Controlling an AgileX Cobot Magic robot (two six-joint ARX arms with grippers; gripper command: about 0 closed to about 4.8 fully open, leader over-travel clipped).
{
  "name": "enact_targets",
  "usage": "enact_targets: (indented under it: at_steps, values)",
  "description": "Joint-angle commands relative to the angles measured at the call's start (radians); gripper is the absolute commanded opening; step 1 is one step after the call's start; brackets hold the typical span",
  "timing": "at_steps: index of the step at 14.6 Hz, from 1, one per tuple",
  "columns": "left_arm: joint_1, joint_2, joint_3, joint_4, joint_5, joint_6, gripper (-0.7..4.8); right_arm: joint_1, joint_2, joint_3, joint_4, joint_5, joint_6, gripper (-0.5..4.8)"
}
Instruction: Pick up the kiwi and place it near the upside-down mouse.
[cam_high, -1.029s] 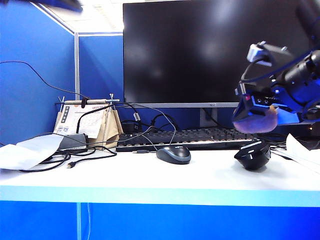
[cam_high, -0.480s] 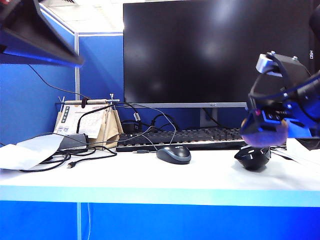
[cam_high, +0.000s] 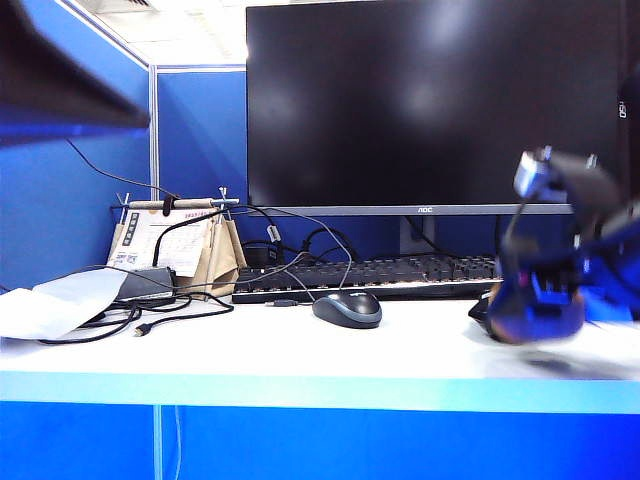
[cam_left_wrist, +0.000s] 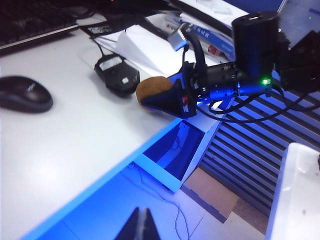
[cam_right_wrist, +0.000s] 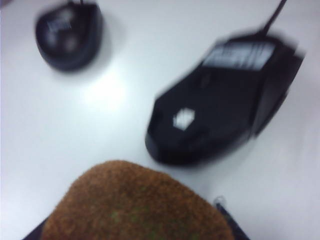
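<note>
Right end effector (cam_left_wrist: 152, 100) grips one kiwi (cam_left_wrist: 152, 88) beside one upside-down mouse (cam_left_wrist: 118, 76); left end effector (cam_left_wrist: 140, 226) closed.

The right wrist view looks down on a white desk (cam_right_wrist: 125, 95), and the whole picture is blurred. The kiwi (cam_right_wrist: 135, 205), brown and fuzzy, fills the near edge of the frame, with dark bits of the right gripper (cam_right_wrist: 135, 235) showing at either side of it, so the jaws stand wide around the fruit. Just beyond the kiwi lies the upside-down mouse (cam_right_wrist: 220, 107), black and angular, a small white mark on its flat face and a pale label near its cable end. Well apart from it sits a rounded dark mouse (cam_right_wrist: 69, 35).
</note>
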Motion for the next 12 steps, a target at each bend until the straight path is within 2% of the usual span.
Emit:
enact_targets:
  at_steps: [1, 6, 9, 11, 12]
  values:
    - [0.000, -0.002, -0.046, 0.019, -0.016, -0.003, -0.01, -0.001, 0.085, 0.002, 0.059, -0.002, -0.002, 2.61]
    - [0.000, -0.007, -0.114, 0.081, -0.029, -0.049, -0.01, -0.001, 0.122, 0.002, 0.070, -0.005, -0.002, 2.61]
    - [0.000, -0.007, -0.121, 0.093, -0.036, -0.051, -0.01, -0.001, 0.122, 0.002, 0.070, -0.047, 0.010, 2.68]
    - [0.000, -0.007, -0.152, 0.115, -0.034, -0.056, -0.01, -0.001, 0.122, 0.002, 0.070, -0.047, 0.058, 3.33]
    - [0.000, -0.007, -0.176, 0.149, -0.035, -0.081, -0.01, -0.001, 0.122, 0.002, 0.070, -0.047, 0.058, 3.38]
